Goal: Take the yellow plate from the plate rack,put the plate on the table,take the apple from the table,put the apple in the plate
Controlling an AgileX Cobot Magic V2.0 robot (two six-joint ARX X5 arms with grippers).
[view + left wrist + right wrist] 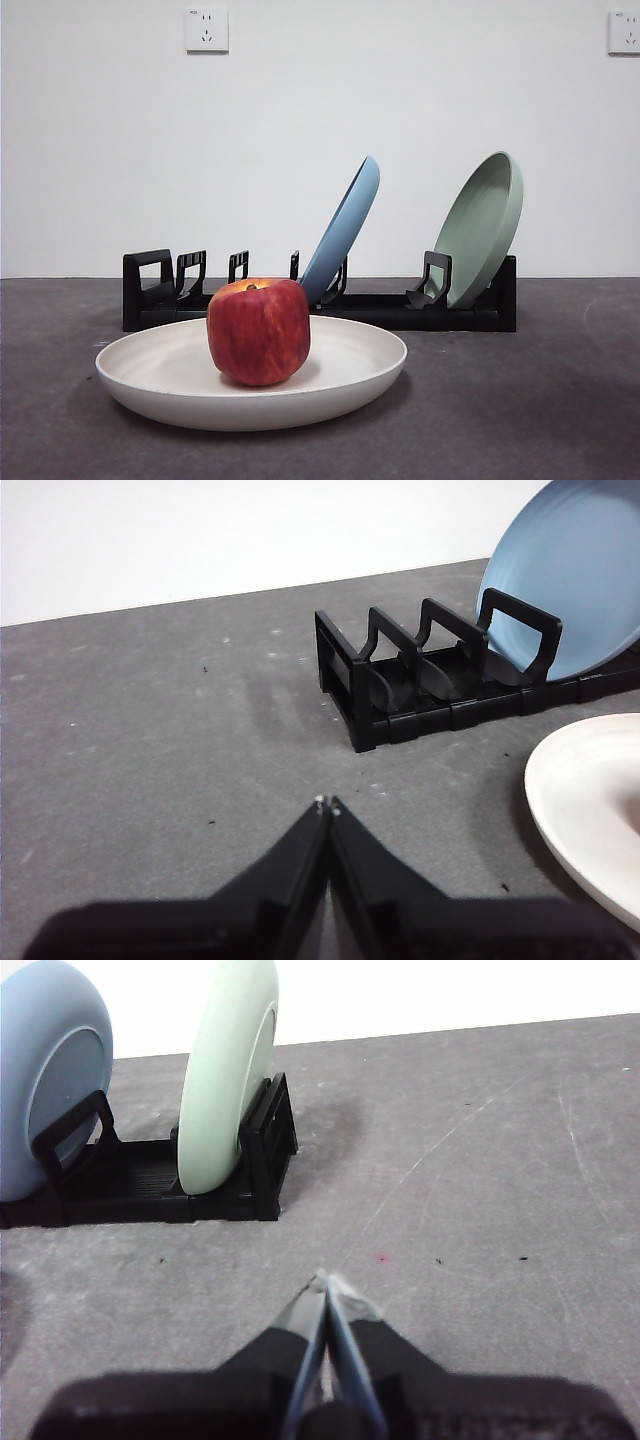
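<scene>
The cream yellow plate (pixel 170 370) lies flat on the dark grey table (pixel 540 400) in front of the black plate rack (pixel 400 310). A red apple (pixel 259 331) stands upright in the middle of the plate. In the left wrist view my left gripper (pixel 327 804) is shut and empty above bare table, with the plate's rim (pixel 580 800) and the rack's empty end (pixel 400 680) beyond it. My right gripper (pixel 325 1282) is also shut and empty, hovering over the table near the rack's other end (pixel 265 1150). Neither gripper shows in the front view.
A blue plate (pixel 345 230) and a pale green plate (pixel 485 225) lean in the rack. The wall stands close behind the rack. In the right wrist view the green plate (pixel 225 1070) sits in the rack's last slot beside the blue plate (pixel 50 1070).
</scene>
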